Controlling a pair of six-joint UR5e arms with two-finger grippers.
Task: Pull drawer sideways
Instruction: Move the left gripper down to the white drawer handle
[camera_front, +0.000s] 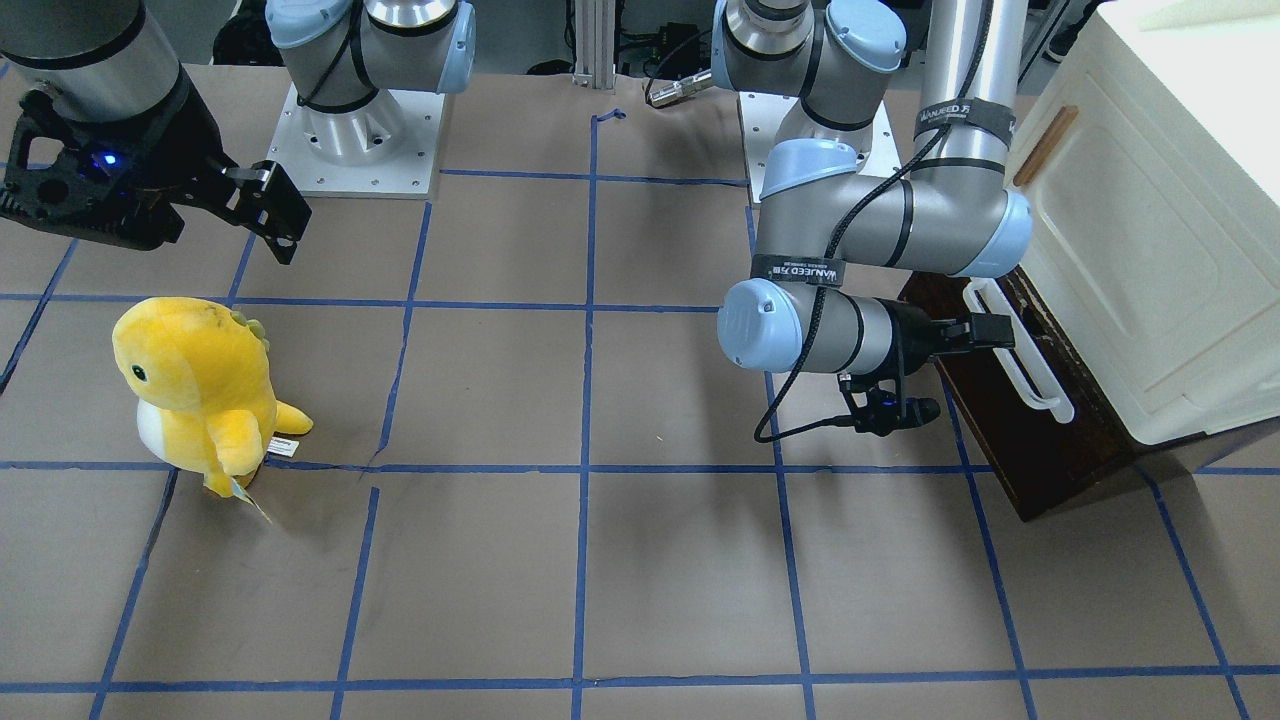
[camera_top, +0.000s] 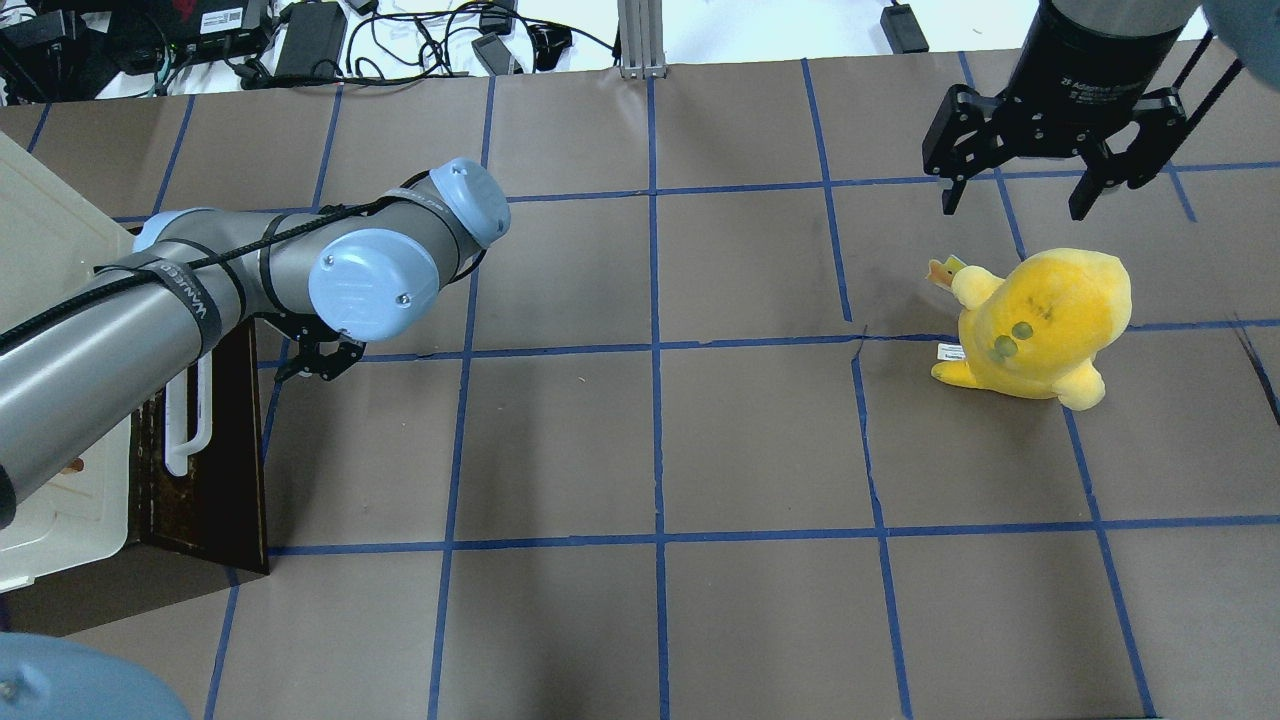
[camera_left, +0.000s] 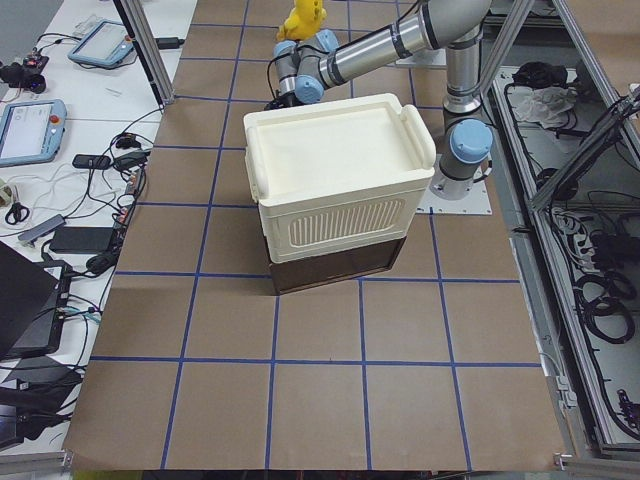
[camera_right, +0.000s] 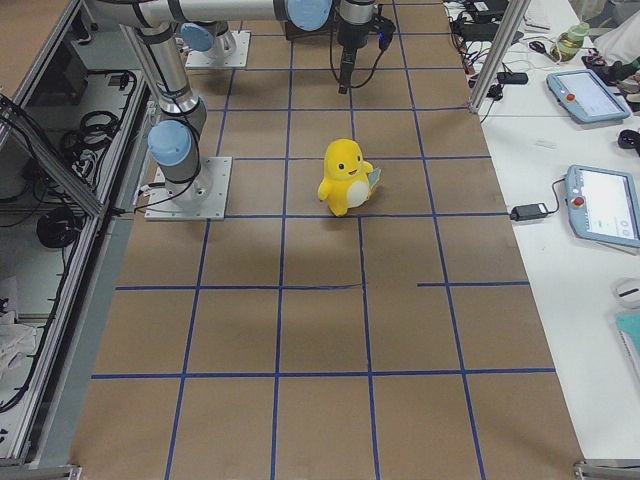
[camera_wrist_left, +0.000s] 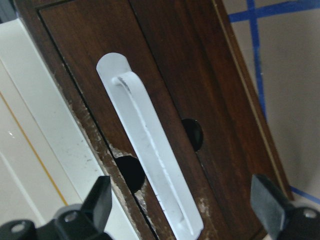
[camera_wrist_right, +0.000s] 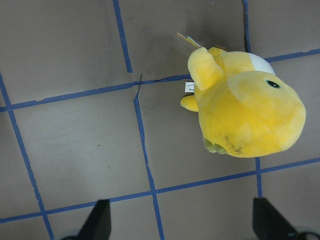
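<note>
A strap (camera_front: 797, 271) reads, as best I can tell, "WANJEED". The drawer (camera_front: 1040, 450) sits at the foot of the cream cabinet (camera_front: 1150, 250); the left end effector (camera_wrist_left: 182, 194), jaws apart, flanks its white handle (camera_wrist_left: 150, 150). Bare surface (camera_front: 680, 560) lies open out from the cabinet; far from it the right end effector (camera_top: 1015, 200) hangs spread wide beside a yellow plush (camera_top: 1040, 320).

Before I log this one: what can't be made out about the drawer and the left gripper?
Drawer inside: shown in no view, enclosed by the cabinet.
Left gripper, overhead view: mostly hidden beneath its own arm.
Drawer front and handle, left side view: behind the cabinet.
Drawer, right side view: mostly beyond the top edge.
</note>
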